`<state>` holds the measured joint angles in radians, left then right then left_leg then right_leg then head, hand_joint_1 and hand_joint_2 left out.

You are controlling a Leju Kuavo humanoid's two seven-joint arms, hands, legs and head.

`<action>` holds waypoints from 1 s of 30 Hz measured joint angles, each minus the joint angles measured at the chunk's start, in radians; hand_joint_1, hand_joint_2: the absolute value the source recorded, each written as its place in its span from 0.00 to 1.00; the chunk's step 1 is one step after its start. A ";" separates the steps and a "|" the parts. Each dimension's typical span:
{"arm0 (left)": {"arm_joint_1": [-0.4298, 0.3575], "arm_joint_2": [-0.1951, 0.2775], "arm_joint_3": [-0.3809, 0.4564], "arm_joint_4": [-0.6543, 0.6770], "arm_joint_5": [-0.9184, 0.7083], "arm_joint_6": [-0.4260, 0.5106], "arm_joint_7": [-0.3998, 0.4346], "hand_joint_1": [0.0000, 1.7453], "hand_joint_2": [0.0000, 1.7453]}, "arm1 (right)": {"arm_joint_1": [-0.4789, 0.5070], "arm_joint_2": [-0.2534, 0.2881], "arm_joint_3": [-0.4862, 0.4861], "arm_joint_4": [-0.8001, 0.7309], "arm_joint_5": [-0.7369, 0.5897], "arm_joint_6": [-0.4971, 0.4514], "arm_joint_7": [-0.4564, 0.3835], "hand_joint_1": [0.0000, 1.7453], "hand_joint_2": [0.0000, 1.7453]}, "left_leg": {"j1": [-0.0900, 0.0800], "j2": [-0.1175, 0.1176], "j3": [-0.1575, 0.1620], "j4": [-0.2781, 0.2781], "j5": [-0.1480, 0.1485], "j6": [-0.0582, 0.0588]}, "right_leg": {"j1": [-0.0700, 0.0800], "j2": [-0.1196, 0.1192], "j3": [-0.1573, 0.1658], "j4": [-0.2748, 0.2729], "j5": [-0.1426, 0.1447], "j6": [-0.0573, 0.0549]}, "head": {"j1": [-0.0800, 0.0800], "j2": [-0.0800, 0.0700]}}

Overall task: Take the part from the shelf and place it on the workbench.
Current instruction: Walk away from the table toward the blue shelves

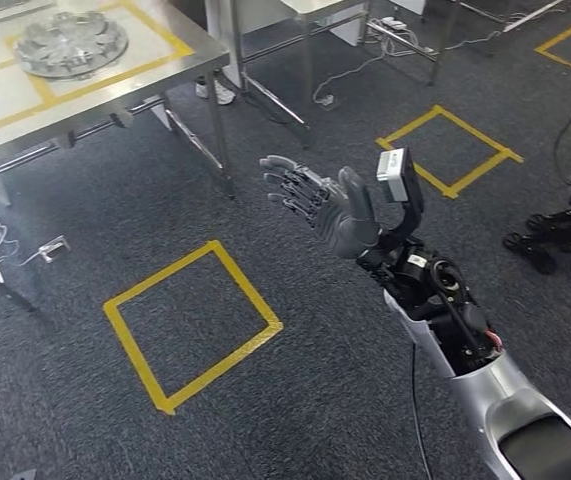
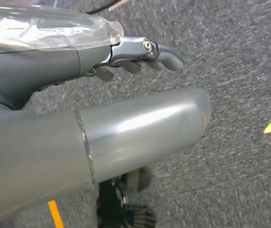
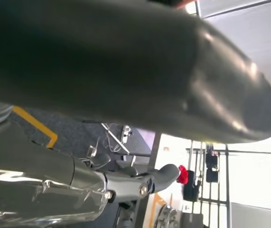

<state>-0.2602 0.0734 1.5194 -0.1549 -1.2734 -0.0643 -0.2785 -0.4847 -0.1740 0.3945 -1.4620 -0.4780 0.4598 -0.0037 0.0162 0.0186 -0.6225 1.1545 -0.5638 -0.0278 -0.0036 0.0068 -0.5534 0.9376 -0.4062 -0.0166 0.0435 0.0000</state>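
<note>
A round silver ribbed part (image 1: 71, 42) lies flat on the steel workbench (image 1: 154, 75) at the top left, inside a yellow tape outline. My right hand (image 1: 327, 205) is raised over the carpet to the right of the workbench's corner, fingers spread, holding nothing. In the right wrist view its thick thumb (image 3: 126, 61) and straight fingers (image 3: 141, 183) have nothing between them. The left wrist view has my left hand (image 2: 55, 71) hanging above the carpet, its fingers (image 2: 152, 52) stretched out and its thumb (image 2: 141, 128) apart from them, with nothing held.
A yellow tape square (image 1: 191, 320) marks the carpet below my right hand, and another (image 1: 448, 150) lies beyond it. The workbench's leg (image 1: 220, 135) stands close to the hand. A second table (image 1: 305, 40), cables and a shoe (image 1: 218, 92) are behind. Dark equipment (image 1: 561, 225) sits at the right.
</note>
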 joint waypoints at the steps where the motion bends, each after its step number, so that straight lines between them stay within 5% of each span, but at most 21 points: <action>1: 0.003 0.001 0.000 0.000 0.001 0.001 -0.001 0.00 0.00 | 0.005 0.000 0.001 -0.001 0.005 -0.001 -0.001 0.00 0.00 | 0.000 -0.008 -0.034 0.065 -0.022 -0.001 | 0.000 0.012 -0.001 0.000 0.001 -0.001 | -0.007 0.000; 3: 0.007 0.002 0.000 0.000 0.004 0.003 -0.002 0.00 0.00 | 0.013 0.000 0.002 -0.001 0.014 -0.001 -0.003 0.00 0.00 | 0.000 -0.014 -0.055 0.094 -0.008 0.000 | 0.001 0.038 -0.002 0.001 0.001 -0.002 | -0.014 0.000; 7: 0.008 0.006 0.000 0.000 0.011 0.009 -0.003 0.00 0.00 | 0.013 0.000 0.002 -0.002 0.025 0.002 -0.010 0.00 0.00 | 0.002 -0.069 0.053 -0.160 0.123 0.014 | 0.004 0.088 -0.004 0.006 0.002 0.005 | -0.023 0.000; 10: 0.010 0.008 0.001 0.000 0.018 0.015 -0.008 0.00 0.00 | 0.013 0.001 0.001 -0.001 0.031 0.008 -0.013 0.00 0.00 | 0.001 -0.064 0.070 -0.202 0.131 0.024 | 0.002 0.119 -0.014 0.006 0.006 0.023 | -0.021 0.000; 11: 0.009 0.007 0.001 0.000 0.020 0.017 -0.011 0.00 0.00 | 0.013 0.001 0.000 -0.001 0.031 0.009 -0.014 0.00 0.00 | 0.002 -0.054 0.071 -0.204 0.133 0.029 | 0.001 0.114 -0.016 0.009 0.003 0.028 | -0.021 0.000; 13: 0.008 0.006 0.001 0.000 0.023 0.021 -0.016 0.00 0.00 | 0.011 0.001 -0.003 -0.001 0.031 0.009 -0.015 0.00 0.00 | 0.004 -0.032 0.075 -0.210 0.136 0.039 | 0.003 0.065 -0.039 0.060 -0.030 0.039 | -0.012 0.000; 15: 0.012 0.005 0.001 0.000 0.025 0.023 -0.018 0.00 0.00 | 0.010 0.002 -0.003 -0.001 0.031 0.009 -0.015 0.00 0.00 | 0.003 -0.009 0.077 -0.212 0.134 0.046 | 0.000 0.013 -0.101 0.197 -0.100 0.046 | -0.001 0.000; 17: 0.016 0.005 0.001 0.000 0.026 0.024 -0.019 0.00 0.00 | 0.015 0.002 -0.004 0.000 0.031 0.008 -0.015 0.00 0.00 | 0.003 0.013 0.079 -0.211 0.132 0.047 | -0.007 0.002 -0.158 0.317 -0.141 0.052 | 0.006 0.000; 18: 0.016 0.004 0.001 0.000 0.026 0.024 -0.019 0.00 0.00 | 0.017 0.002 -0.005 0.001 0.031 0.007 -0.015 0.00 0.00 | 0.003 0.024 0.080 -0.211 0.130 0.046 | -0.009 0.000 -0.160 0.322 -0.131 0.054 | 0.010 0.000; 20: 0.016 0.003 0.001 0.000 0.026 0.025 -0.019 0.00 0.00 | 0.017 0.002 -0.006 0.002 0.030 0.006 -0.015 0.00 0.00 | 0.003 0.046 0.088 -0.211 0.124 0.041 | -0.012 -0.020 -0.101 0.207 -0.063 0.054 | 0.020 0.000; 22: 0.015 0.001 0.001 0.000 0.025 0.025 -0.020 0.00 0.00 | 0.015 0.002 -0.007 0.002 0.029 0.005 -0.014 0.00 0.00 | -0.002 0.065 0.096 -0.208 0.116 0.031 | -0.004 -0.068 -0.031 0.068 -0.012 0.047 | 0.029 0.000; 24: 0.015 0.001 0.001 0.000 0.023 0.027 -0.021 0.00 0.00 | 0.016 0.002 -0.008 0.002 0.029 0.001 -0.013 0.00 0.00 | -0.009 0.085 0.101 -0.207 0.111 0.022 | 0.004 -0.088 -0.014 0.023 -0.009 0.035 | 0.027 0.000; 26: 0.011 0.000 0.001 0.000 0.020 0.029 -0.021 0.00 0.00 | 0.019 0.002 -0.009 0.001 0.028 -0.003 -0.009 0.00 0.00 | -0.009 0.104 0.106 -0.207 0.106 0.013 | 0.004 -0.064 -0.015 0.018 -0.007 0.021 | 0.020 0.000; 28: 0.007 -0.001 0.001 0.000 0.017 0.030 -0.021 0.00 0.00 | 0.018 0.002 -0.011 -0.003 0.024 -0.006 -0.007 0.00 0.00 | -0.003 0.070 0.094 -0.167 0.073 0.003 | 0.001 -0.039 -0.012 0.012 -0.001 0.007 | 0.015 0.000; 30: 0.008 -0.002 0.001 0.000 0.017 0.030 -0.021 0.00 0.00 | 0.018 0.002 -0.011 -0.006 0.019 -0.008 -0.005 0.00 0.00 | -0.001 0.011 0.037 -0.044 0.008 -0.001 | 0.000 -0.013 -0.013 0.009 0.003 -0.002 | 0.002 0.000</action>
<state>-0.2527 0.0716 1.5206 -0.1549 -1.2568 -0.0340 -0.2992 -0.4672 -0.1717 0.3832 -1.4681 -0.4585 0.4520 -0.0084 0.0157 0.0293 -0.5860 1.1106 -0.5555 -0.0287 -0.0033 -0.0062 -0.5662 0.9468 -0.4032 -0.0187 0.0453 0.0000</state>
